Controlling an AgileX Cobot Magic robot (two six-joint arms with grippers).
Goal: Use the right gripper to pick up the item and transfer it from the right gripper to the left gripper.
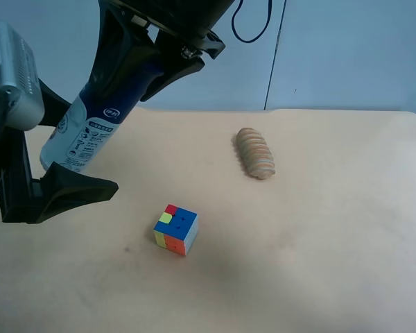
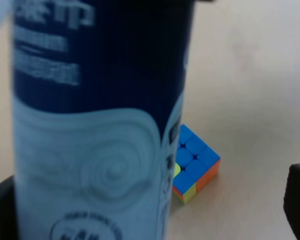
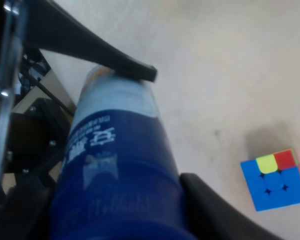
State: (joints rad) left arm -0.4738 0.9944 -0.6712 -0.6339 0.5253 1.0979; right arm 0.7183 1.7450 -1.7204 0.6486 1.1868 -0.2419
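Pinched between the 2 black fingers of the right gripper: slim cylindrical bottle, navy above, white below, tilted in the air above the beige desk. Spread around its white lower end: 2 fingers of the left gripper. On the desk nearby: multicoloured puzzle cube; farther off, ribbed tan wooden oval.
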